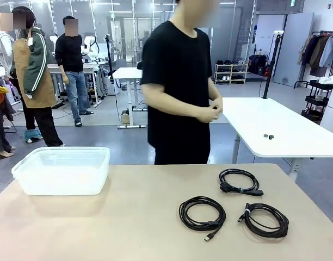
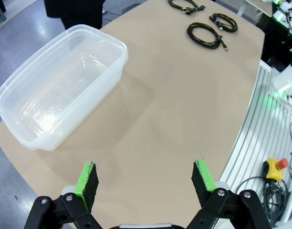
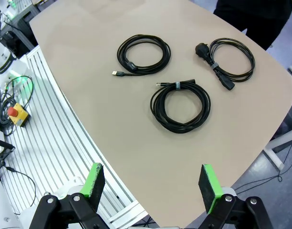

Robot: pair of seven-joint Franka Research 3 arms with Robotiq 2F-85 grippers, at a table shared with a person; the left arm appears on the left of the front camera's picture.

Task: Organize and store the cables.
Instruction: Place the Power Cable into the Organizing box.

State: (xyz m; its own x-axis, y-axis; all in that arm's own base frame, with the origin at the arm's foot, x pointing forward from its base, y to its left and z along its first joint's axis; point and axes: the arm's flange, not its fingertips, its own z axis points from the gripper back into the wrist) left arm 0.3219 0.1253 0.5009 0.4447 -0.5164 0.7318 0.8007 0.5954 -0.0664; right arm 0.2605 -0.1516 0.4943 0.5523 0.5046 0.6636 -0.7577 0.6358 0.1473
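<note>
Lying right of centre on the tan table point(image 1: 117, 223) are three coils, none touching: a power cable point(image 1: 238, 189) farthest, a USB cable point(image 1: 209, 223) nearer, and a third cable point(image 1: 264, 232) just beside it to the right. A clear tub point(image 1: 63, 151) stands well apart at the far left. Near the tub the left gripper point(image 2: 145, 179) hangs over bare table, jaws apart and empty. Short of all three coils the right gripper point(image 3: 152, 180) hangs, jaws apart too. A person stands across, hands point(image 1: 210, 113) clasped.
</note>
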